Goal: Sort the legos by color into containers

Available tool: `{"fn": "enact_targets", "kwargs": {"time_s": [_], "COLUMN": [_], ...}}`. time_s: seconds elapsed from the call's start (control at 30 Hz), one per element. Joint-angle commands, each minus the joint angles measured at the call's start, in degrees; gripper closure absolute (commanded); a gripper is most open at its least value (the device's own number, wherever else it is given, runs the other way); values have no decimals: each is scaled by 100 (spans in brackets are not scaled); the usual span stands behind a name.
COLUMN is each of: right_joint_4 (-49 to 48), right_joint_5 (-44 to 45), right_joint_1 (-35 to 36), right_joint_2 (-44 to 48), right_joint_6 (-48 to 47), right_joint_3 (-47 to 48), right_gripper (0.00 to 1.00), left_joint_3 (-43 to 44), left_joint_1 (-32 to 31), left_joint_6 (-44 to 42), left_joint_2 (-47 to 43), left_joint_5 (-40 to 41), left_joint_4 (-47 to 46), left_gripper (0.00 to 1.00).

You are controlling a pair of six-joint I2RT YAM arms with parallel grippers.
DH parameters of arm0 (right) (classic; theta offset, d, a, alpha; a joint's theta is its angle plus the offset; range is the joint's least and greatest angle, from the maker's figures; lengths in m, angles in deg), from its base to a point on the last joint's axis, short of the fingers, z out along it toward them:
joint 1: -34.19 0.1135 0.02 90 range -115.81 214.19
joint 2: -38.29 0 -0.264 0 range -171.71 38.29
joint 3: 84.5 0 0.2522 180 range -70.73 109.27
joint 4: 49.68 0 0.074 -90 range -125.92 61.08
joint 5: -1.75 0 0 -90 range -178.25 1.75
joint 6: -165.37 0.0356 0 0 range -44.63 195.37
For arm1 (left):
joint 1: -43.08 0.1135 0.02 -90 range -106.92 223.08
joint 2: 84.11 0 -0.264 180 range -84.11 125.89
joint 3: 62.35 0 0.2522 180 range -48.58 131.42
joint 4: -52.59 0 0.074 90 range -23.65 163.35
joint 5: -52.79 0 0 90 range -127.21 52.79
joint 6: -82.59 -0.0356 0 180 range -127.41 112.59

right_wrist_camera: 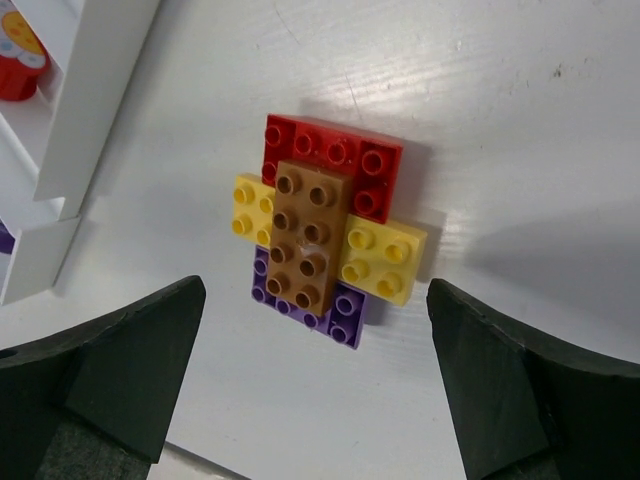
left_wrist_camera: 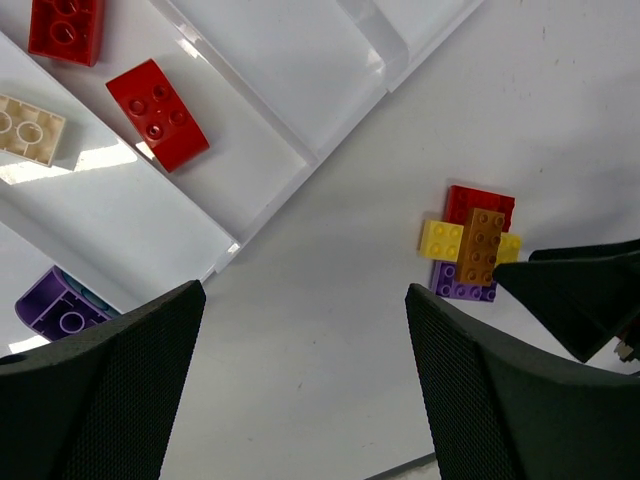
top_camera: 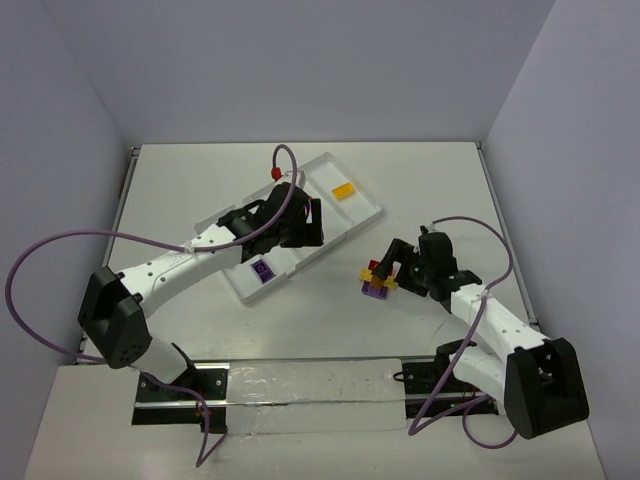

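A stuck-together cluster of legos [top_camera: 378, 283] lies on the table right of the white tray [top_camera: 362, 207]. In the right wrist view a brown-orange brick [right_wrist_camera: 312, 235] sits on top of a red brick [right_wrist_camera: 338, 158], a yellow brick [right_wrist_camera: 388, 262] and a purple brick [right_wrist_camera: 343, 318]. My right gripper [right_wrist_camera: 315, 400] is open just short of the cluster, touching nothing. My left gripper [left_wrist_camera: 305, 390] is open and empty above the table by the tray's edge. In the tray [left_wrist_camera: 250, 60] lie two red bricks [left_wrist_camera: 157, 113], a tan brick [left_wrist_camera: 30, 128] and a purple brick [left_wrist_camera: 60, 308]. A yellow brick [top_camera: 343, 191] lies in the far compartment.
The left arm [top_camera: 190, 255] reaches over the tray's middle. A right finger [left_wrist_camera: 585, 295] shows beside the cluster in the left wrist view. The tray's edge [right_wrist_camera: 95, 110] stands close left of the cluster. A clear strip [top_camera: 310, 385] lies along the near edge.
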Motion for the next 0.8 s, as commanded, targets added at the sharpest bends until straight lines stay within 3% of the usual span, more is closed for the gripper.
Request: {"fn": "enact_targets", "kwargs": {"time_s": [0.0, 0.37, 0.47, 0.57, 0.67, 0.77], "right_joint_4": [-160, -1364, -1548, -987, -168, 472], "right_joint_5": [-161, -586, -811, -954, -117, 1101], "right_joint_1": [128, 1237, 1580, 1598, 1575, 1543], "right_joint_2": [204, -434, -477, -118, 504, 540], "right_joint_6": [121, 685, 416, -193, -553, -633], "right_joint_3": [-265, -383, -181, 84, 383, 628], "right_gripper": [0, 2, 2, 2, 2, 2], "left_joint_3": [417, 548, 599, 601, 403, 242], "left_joint_1": [-45, -45, -39, -38, 64, 231], "left_joint_6": [-72, -59, -66, -73, -78, -115], "left_joint_2": [138, 229, 277, 195, 23, -81], "left_joint_5": [248, 136, 199, 409, 495, 277], "left_joint_4": [153, 112, 184, 274, 218, 106], "left_gripper": [10, 10, 10, 10, 10, 10]}}
